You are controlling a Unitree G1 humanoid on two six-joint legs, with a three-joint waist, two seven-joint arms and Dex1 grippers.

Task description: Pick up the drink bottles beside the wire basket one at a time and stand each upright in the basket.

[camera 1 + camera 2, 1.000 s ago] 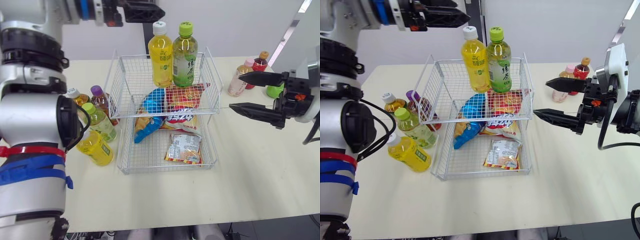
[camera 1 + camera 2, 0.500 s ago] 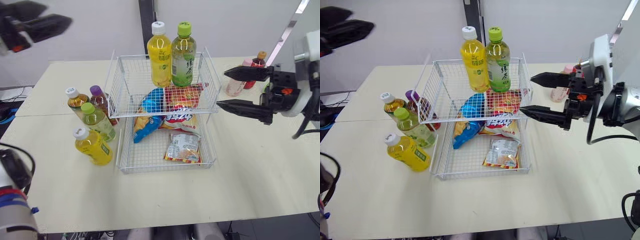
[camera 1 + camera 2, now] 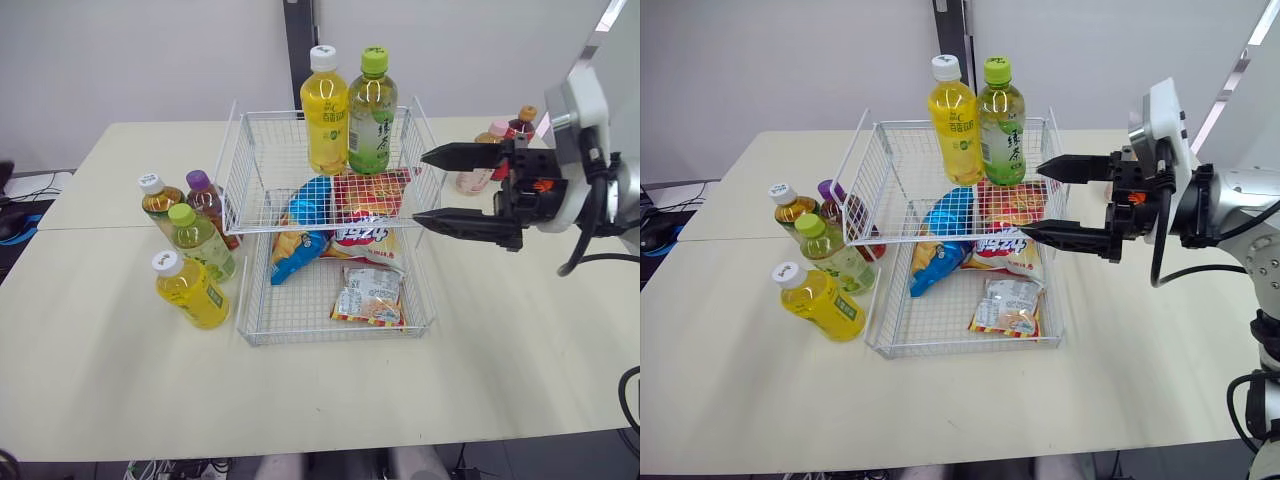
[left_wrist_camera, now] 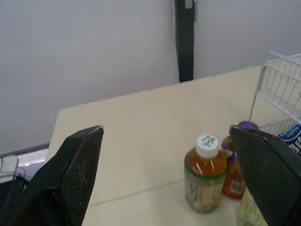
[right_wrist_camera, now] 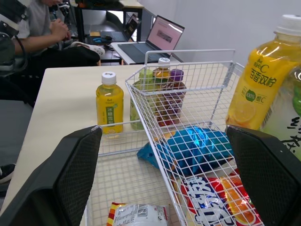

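Left eye view: wire basket (image 3: 335, 340) holds upright yellow bottle (image 3: 325, 120), green bottle (image 3: 370, 122), snacks (image 3: 368, 295); right gripper (image 3: 420, 186) released.

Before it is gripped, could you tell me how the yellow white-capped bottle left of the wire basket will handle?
The yellow plastic bottle with the white cap looks nearly full, so it is probably heavy for its size and firm when squeezed. It stands tall on a narrow base, so a push would likely tip it, and its round body could then roll.
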